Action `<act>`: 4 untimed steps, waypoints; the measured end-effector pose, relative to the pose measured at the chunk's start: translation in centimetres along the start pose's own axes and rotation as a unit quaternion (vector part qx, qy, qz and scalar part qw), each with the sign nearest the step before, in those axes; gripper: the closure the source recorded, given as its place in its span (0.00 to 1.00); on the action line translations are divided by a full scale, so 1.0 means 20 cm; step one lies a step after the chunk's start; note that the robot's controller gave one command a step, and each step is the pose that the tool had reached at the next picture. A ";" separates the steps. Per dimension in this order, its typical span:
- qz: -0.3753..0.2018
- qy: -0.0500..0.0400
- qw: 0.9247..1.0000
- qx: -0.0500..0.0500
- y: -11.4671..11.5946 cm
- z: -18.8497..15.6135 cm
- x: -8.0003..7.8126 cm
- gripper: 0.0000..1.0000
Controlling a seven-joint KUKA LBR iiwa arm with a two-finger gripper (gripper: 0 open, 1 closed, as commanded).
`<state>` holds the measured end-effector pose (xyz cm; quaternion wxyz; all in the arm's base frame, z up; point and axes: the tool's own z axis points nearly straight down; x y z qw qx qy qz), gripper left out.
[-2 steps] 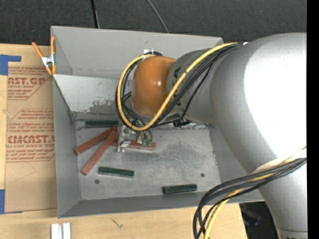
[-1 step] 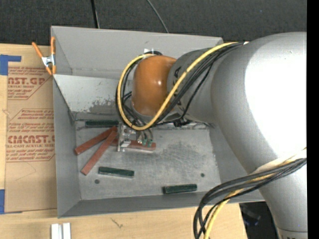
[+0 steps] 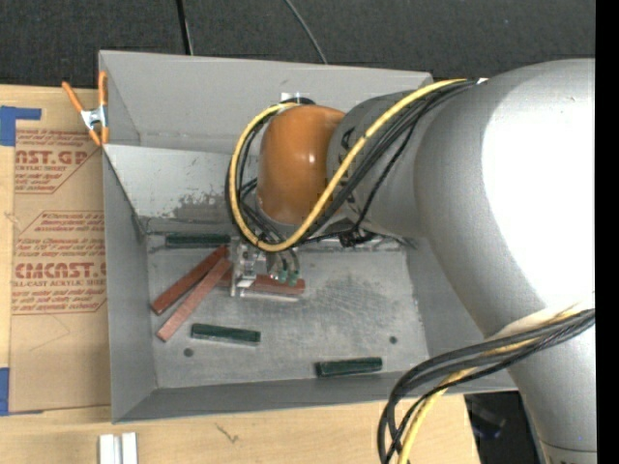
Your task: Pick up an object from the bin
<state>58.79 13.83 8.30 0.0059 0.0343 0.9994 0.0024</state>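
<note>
Bright, fairly even light from above. Soft sheen on the rounded top of the orange cover point(image 3: 290, 153); wide pale glare over the silver arm casing point(image 3: 527, 172), nearly washed out along its upper curve. Floor of the grey bin point(image 3: 368, 303) clearly lit, with a dim patch of shadow under the wrist and along the back wall. Dark, unlit ground beyond the far rim.
</note>
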 end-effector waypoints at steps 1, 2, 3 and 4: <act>0.000 0.003 1.000 0.001 0.00 -0.02 0.00 1.00; 0.000 0.005 1.000 0.001 0.00 -0.04 0.00 1.00; 0.000 0.005 1.000 0.002 0.00 -0.06 0.00 1.00; 0.000 0.008 1.000 0.002 0.00 -0.09 0.01 1.00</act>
